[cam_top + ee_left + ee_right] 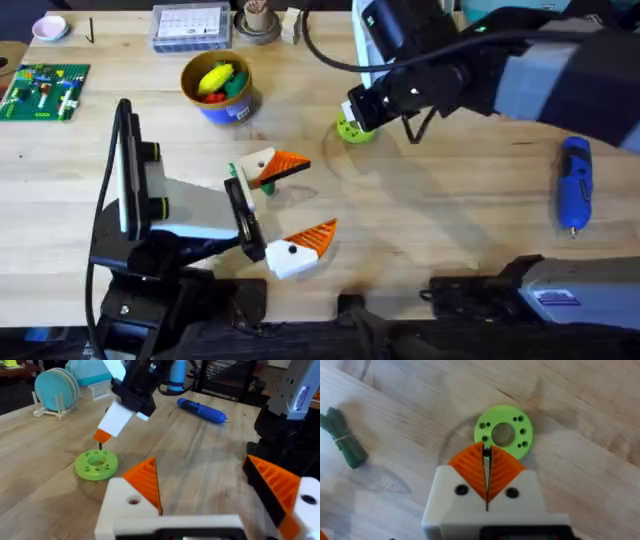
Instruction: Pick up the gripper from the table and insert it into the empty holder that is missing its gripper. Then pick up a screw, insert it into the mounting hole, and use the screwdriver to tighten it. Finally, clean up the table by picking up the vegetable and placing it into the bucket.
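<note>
Wooden counter [420, 215]: right pincer [486, 455] pinched on a screw over green ring disc [503, 433]; vegetable [342, 437] lies well off to its side; left pincer [285, 205] wide.

Wooden counter [430, 230] underneath everything. Flat green ring disc [352, 130] with small holes lying mid-counter. Green building-brick baseplate [44, 90] with bits of white and red at the far left edge. Clear plastic compartment box [190, 27] along the back edge, just beside a round tan holder of wooden sticks [258, 20]. Small pink dish [50, 28] in the back left corner. Rack of teal discs [54, 389] standing upright.
</note>
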`<state>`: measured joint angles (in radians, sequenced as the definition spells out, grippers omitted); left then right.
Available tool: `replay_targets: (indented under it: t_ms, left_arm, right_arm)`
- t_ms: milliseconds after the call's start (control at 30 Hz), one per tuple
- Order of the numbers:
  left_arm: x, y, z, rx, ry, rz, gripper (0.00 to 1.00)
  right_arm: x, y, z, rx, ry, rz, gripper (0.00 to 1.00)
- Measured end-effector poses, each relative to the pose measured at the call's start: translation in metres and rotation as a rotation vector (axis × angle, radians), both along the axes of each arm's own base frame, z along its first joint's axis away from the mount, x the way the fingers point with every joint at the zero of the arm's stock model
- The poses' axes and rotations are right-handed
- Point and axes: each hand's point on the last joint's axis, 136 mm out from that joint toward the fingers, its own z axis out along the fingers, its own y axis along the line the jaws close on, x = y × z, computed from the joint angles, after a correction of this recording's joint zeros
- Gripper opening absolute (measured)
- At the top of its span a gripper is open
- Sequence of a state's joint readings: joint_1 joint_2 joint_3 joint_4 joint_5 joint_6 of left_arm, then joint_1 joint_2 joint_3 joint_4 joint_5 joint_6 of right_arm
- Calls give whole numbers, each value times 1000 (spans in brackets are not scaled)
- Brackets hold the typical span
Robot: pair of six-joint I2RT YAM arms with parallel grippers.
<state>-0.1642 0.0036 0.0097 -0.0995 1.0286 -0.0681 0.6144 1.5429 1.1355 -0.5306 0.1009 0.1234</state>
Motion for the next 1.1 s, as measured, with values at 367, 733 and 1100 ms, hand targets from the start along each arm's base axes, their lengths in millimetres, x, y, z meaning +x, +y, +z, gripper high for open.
replay_targets:
  t_ms: [367, 733, 1100]
  left_arm:
    - [0, 0, 0, 0, 0, 0, 993]
    - [0, 0, 0, 0, 0, 0, 993]
    - [0, 0, 0, 0, 0, 0, 993]
  right_arm:
    - [-22, -2, 76, 18, -3, 56, 6]
    - [-58, 84, 169, 184, -173, 399, 6]
    - [-105, 132, 141, 172, -81, 583, 6]
